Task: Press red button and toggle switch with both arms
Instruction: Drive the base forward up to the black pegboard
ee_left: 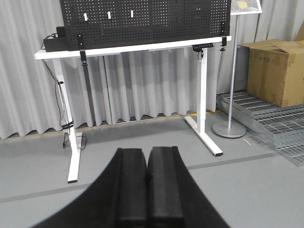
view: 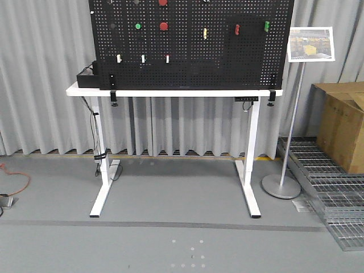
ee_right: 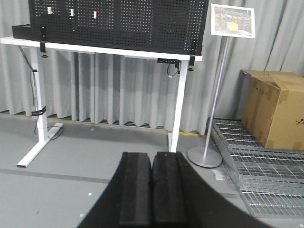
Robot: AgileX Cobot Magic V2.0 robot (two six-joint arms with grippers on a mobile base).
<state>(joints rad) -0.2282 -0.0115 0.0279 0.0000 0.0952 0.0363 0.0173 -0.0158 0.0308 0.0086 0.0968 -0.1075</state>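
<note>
A black pegboard (view: 193, 62) stands on a white table (view: 170, 92) far ahead. Two round red buttons show on it, one (view: 164, 26) in the upper middle and one (view: 163, 2) cut by the top edge; I cannot tell which is wider. The toggle switch is too small to make out. My left gripper (ee_left: 147, 151) is shut and empty, low above the grey floor, far from the board. My right gripper (ee_right: 152, 155) is also shut and empty, equally far back. Both wrist views show only the board's lower part, with no red button in them.
On the board are a green button (view: 137, 25), a yellow handle (view: 205, 33) and three white rockers (view: 143, 58). A sign stand (view: 291, 119), a cardboard box (view: 341, 125) and metal grates (view: 335, 193) are at the right. A black box (view: 86, 77) sits on the table's left end.
</note>
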